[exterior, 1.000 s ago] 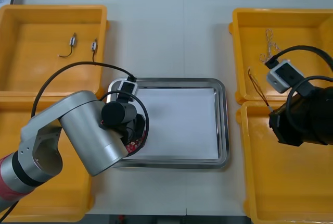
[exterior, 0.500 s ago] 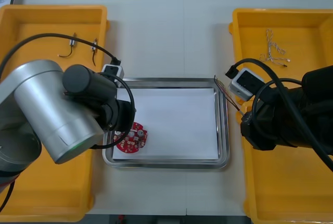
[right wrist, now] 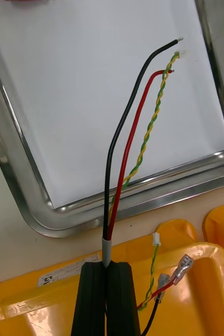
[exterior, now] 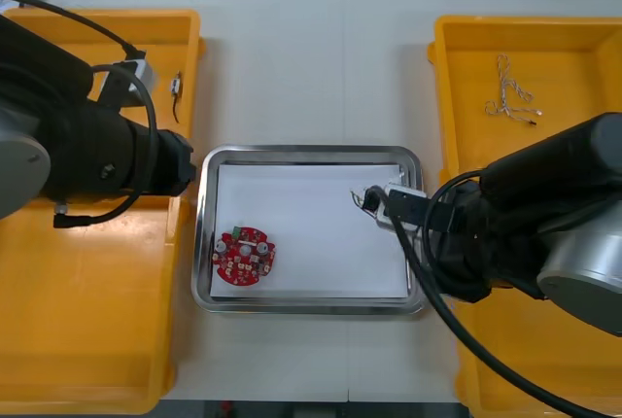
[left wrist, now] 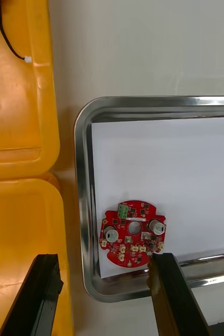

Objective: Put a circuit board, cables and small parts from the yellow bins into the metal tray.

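Wires (right wrist: 109,226), black, red, yellow-green, over shiny metal tray (right wrist: 17,168)
Right gripper (right wrist: 107,268) clamps their grey sleeve (right wrist: 107,249), likely the stiffest spot on limp strands; left gripper (left wrist: 104,257) gapes empty beside tray.

The left arm (exterior: 87,160) hangs over the counter's (exterior: 311,58) left edge with the left tool (left wrist: 105,262) spread wide, while the right arm (exterior: 544,233) reaches in from the right edge, the right tool (right wrist: 106,270) pinching a cable bundle (right wrist: 123,157).

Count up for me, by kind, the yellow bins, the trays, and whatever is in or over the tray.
Yellow bins: 4, two each side.
Metal trays: 2, one cut off at the top left corner.
Round red circuit board: 1, lying in the tray, near the open left gripper.
Cable bundle (black, red, yellow-green): 1, held over the tray by the shut right gripper.
Total: 8.
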Controlling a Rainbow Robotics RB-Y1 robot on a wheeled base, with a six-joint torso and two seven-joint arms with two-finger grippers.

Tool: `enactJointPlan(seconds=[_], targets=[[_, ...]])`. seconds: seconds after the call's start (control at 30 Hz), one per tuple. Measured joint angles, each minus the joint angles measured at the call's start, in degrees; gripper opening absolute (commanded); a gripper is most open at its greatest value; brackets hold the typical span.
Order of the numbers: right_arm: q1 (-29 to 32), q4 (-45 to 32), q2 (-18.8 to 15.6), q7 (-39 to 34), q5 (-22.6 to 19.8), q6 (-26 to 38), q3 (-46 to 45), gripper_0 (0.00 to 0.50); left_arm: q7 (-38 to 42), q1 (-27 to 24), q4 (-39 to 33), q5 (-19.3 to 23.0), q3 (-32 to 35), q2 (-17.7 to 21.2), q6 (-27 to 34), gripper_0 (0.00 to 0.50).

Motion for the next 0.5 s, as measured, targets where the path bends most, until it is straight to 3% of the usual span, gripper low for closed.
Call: enactJointPlan(seconds=[0.13, 0.23, 0.5], targets=[[-1.3, 2.2, 0.0, 1.3, 2.7, 0.0, 4.7, 0.000, -2.0, 0.0, 0.0, 1.0, 3.0, 1.0, 0.0, 0.500], [-2.0, 3.9, 0.0, 6.6, 4.0, -0.5, 7.8, 0.000, -4.5, 0.5, 0.0, 1.2, 5.4, 1.6, 0.0, 0.500], [-4.8, 10.1, 0.4, 8.9, 7.6, -5.0, 15.6, 0.000, -18.7, 4.9, -0.1, 2.0, 15.0, 2.2, 0.1, 0.500]])
